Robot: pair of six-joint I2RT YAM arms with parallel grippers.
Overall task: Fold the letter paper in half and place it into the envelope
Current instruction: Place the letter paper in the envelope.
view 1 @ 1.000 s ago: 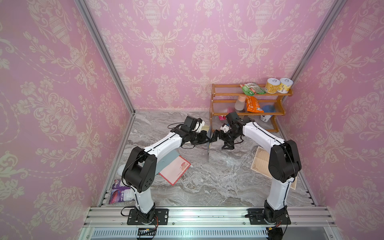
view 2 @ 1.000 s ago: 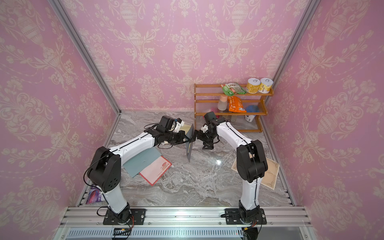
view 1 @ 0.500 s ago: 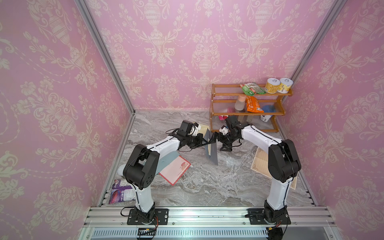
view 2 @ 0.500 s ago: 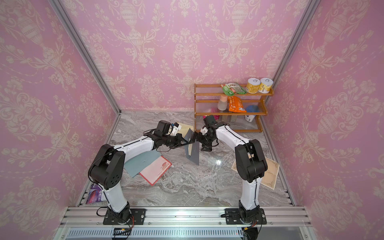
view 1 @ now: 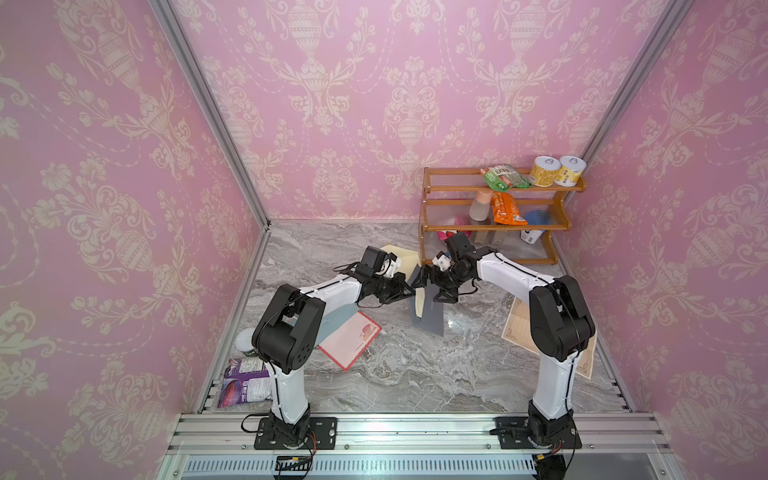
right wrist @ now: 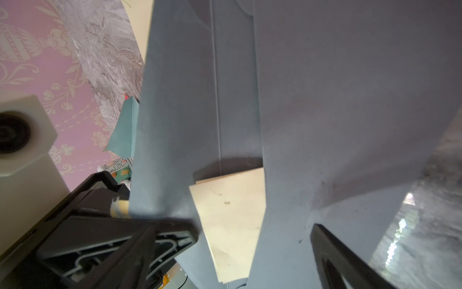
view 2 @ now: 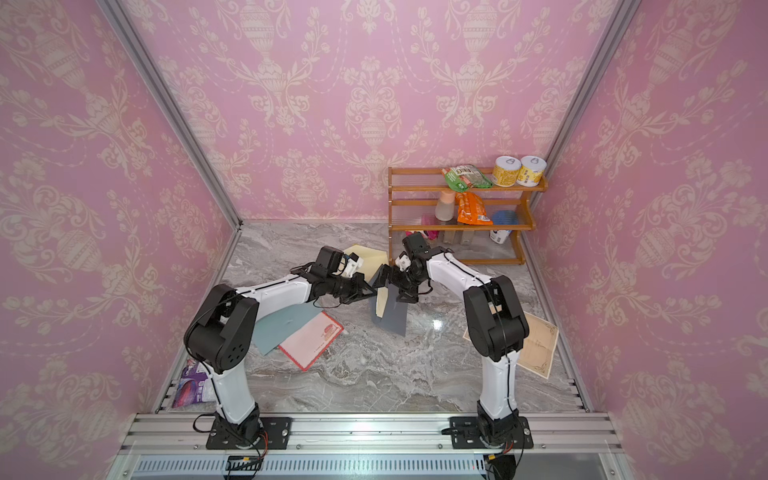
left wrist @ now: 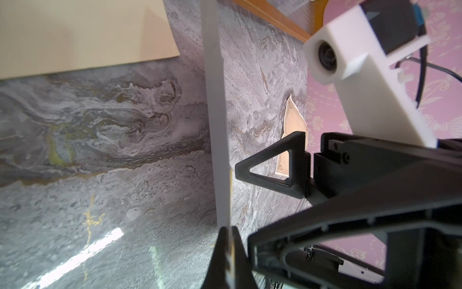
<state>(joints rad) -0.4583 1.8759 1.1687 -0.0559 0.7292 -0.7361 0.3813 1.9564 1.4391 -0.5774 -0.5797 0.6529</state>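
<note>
Grey marbled tabletop (view 1: 415, 374) was enclosed by pink damask walls (view 1: 374, 104). Grey envelope (view 1: 432, 318) was pinched by left gripper (view 1: 409, 293); right gripper (view 1: 432, 288) was spread wide astride it.

Wooden shelf rack (view 1: 490, 226) stands at the back right corner of the marble tabletop (view 1: 415, 374). Top tier: two yellow cans (view 1: 544, 171), green packet (view 1: 503, 176). Middle tier: orange snack bag (view 1: 505, 208). Red-bordered sheet (view 1: 351, 338) touches grey-blue sheet (view 1: 332, 322). Purple packet (view 1: 245, 380) lies at front left. Ornate-bordered beige sheet (view 2: 538, 345) lies at the right.
</note>
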